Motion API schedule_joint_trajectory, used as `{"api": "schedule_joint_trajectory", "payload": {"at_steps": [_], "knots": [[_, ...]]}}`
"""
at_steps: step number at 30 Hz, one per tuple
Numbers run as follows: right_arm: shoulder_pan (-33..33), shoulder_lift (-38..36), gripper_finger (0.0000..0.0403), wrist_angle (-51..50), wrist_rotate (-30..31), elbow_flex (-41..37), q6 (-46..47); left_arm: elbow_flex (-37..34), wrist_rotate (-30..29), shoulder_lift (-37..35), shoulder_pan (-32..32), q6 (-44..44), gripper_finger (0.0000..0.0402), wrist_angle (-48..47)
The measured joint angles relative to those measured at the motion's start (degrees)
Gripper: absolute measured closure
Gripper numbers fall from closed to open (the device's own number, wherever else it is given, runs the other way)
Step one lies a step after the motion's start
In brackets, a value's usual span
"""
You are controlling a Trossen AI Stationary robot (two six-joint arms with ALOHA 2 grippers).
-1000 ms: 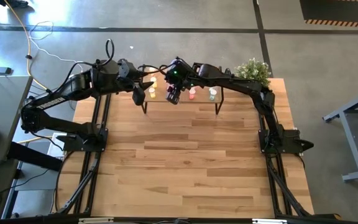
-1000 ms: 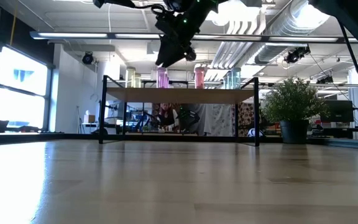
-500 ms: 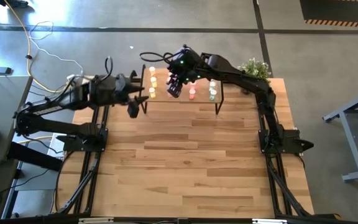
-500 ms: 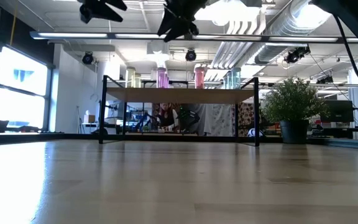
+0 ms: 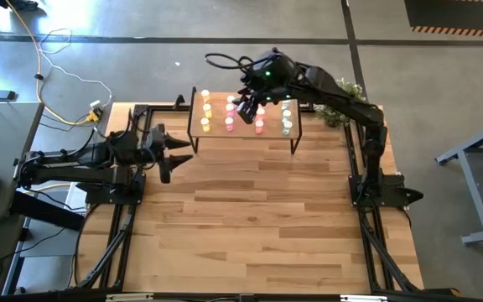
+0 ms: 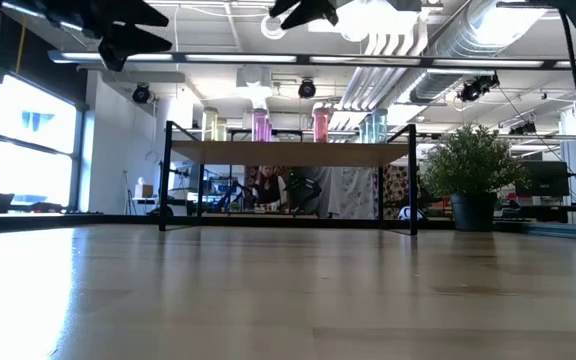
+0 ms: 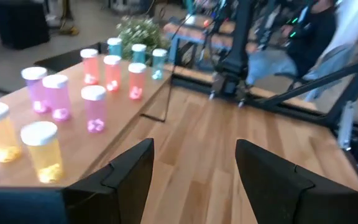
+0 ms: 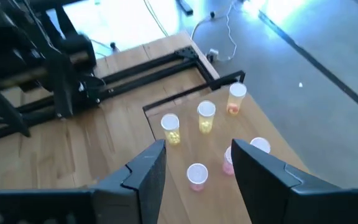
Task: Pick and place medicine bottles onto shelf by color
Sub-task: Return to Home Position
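The shelf stands at the table's far middle on thin dark legs. Several medicine bottles with white caps stand upright on it in colour groups: yellow, pink, red-orange and pale green. My left gripper hangs open over the table's left part, short of the shelf, and holds nothing. My right gripper hovers open high above the shelf, over the pink and red-orange bottles, with nothing between its fingers.
A potted green plant stands at the far right corner, beside the shelf. Dark metal frame rails run along the table's left and right sides. Bare wood planks fill the near half of the table.
My left gripper has drawn back from the shelf's left end toward the table's left and near side, and has sunk. My right gripper has risen and gone toward the far edge, over the shelf. Both stay open. The bottles have not moved.
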Motion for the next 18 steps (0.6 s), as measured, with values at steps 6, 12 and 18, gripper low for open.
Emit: {"api": "schedule_joint_trajectory", "payload": {"at_steps": [6,12,18], "knots": [[0.0,-3.9,0.023,-0.1,0.0,0.0,-0.1,-10.8,0.3,-7.9,-2.0,0.3,0.0186,10.4],[0.0,-8.1,0.023,-0.4,0.0,0.0,-0.6,-18.8,4.3,-14.2,-2.7,0.0,0.0186,17.8],[0.0,-12.5,0.023,-3.1,0.7,0.0,-0.7,-26.2,4.6,-18.0,-2.6,-0.1,0.0186,25.7]]}}
